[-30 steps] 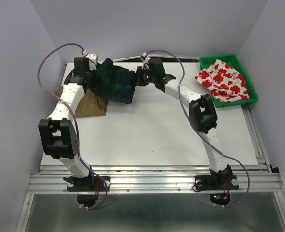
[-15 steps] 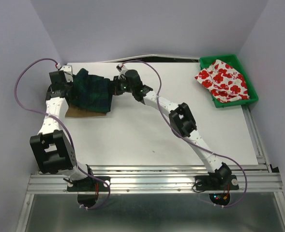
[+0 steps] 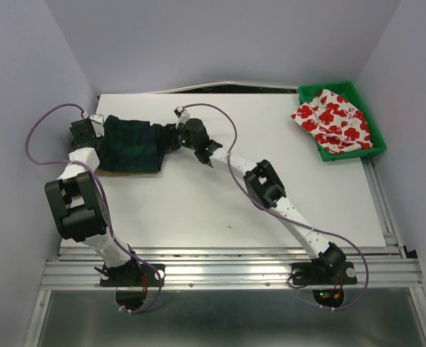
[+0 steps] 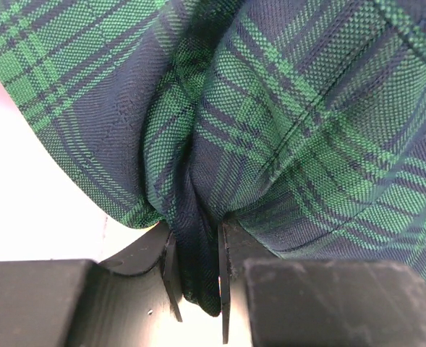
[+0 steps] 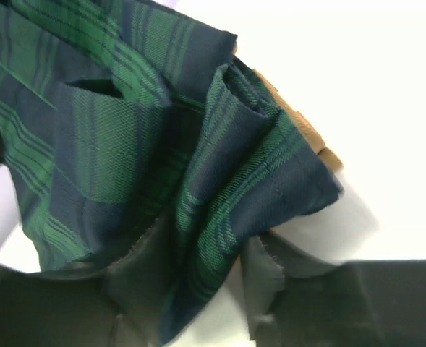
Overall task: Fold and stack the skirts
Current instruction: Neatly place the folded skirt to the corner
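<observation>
Stacking step — left tool (image 4: 197, 267) pinches one end and right tool (image 5: 198, 289) is letting go of the other end of the plaid skirt (image 3: 129, 143), laid over the tan skirt (image 5: 307, 130) at ten o'clock on the worktop (image 3: 234, 202). Next, I reckon — release the left end too without dragging.

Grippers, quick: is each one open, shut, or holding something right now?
Left gripper: shut on a bunched fold of the plaid skirt.
Right gripper: opening, letting go of the same plaid skirt, at its other end.

Tan skirt (image 5: 304, 129) mostly hidden under plaid skirt (image 3: 131, 143); only edge shows.
</observation>
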Action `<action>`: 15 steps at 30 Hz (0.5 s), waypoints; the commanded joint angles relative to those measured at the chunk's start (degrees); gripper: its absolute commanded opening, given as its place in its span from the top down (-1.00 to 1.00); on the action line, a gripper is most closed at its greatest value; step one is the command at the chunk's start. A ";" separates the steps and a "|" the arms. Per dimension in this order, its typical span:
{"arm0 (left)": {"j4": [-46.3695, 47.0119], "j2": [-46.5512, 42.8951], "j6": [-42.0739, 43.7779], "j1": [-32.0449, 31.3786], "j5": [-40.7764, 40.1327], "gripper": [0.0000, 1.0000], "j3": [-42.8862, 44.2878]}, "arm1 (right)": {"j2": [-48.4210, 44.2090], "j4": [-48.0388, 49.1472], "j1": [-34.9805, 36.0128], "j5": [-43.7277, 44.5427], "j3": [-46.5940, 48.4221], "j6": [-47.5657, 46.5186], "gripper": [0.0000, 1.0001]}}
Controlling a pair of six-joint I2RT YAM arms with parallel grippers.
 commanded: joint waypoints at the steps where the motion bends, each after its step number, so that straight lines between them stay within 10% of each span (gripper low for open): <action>1: 0.12 1.04 1.35 1.75 -2.00 0.51 4.37 | -5.58 4.89 0.22 1.35 -2.76 -1.44 -0.16; 7: -7.26 -4.57 2.75 3.51 4.56 -0.30 7.72 | -17.27 1.73 -2.41 0.47 -12.86 -4.87 -0.76; 15: -17.53 -16.88 8.97 3.77 9.59 -0.67 12.64 | -31.16 -8.99 -8.30 -4.27 -22.71 -9.26 -1.00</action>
